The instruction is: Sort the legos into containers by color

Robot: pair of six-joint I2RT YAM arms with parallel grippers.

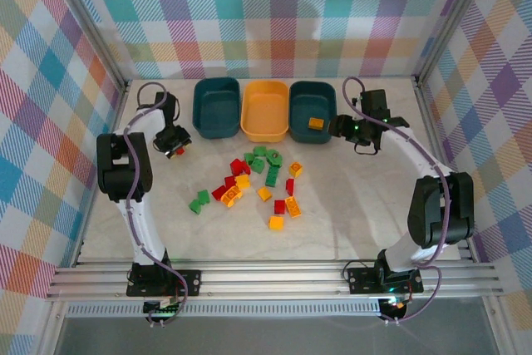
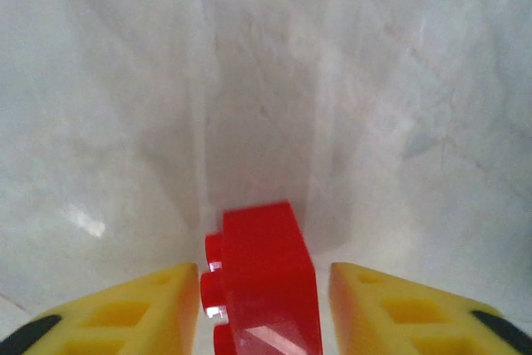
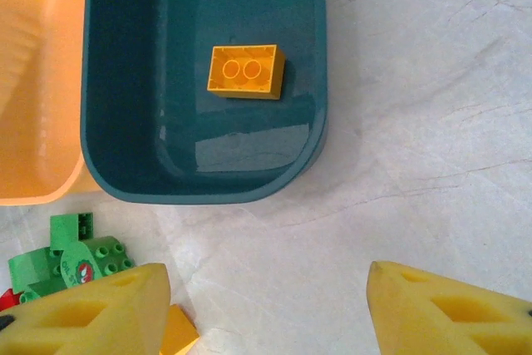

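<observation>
On the table, along its far side, three containers stand in a row: the left teal bin, the yellow-orange bin and the right teal bin.

Count of legos: one yellow brick lies studs down in the right teal bin. The other two bins hold no brick that can be seen. One red brick is at the left pincer. The loose pile lies mid-table, near of the bins. It reads as roughly six red, seven green and six yellow-orange pieces. Several overlap, so the tally is approximate.

Left pincer: it is positioned left of the pile and near of the left teal bin. In the left wrist view the red brick stands between its yellow fingers, with its studs facing the left finger and almost against it. A thin strip of table shows beside the right finger. Whether the brick is actually pinched cannot be told.

Right pincer: it sits at the right edge of the right teal bin. Its jaws are spread wide with nothing between them. The yellow brick lies beyond its fingertips, inside the bin. Some green pieces lie just beside its left finger.
</observation>
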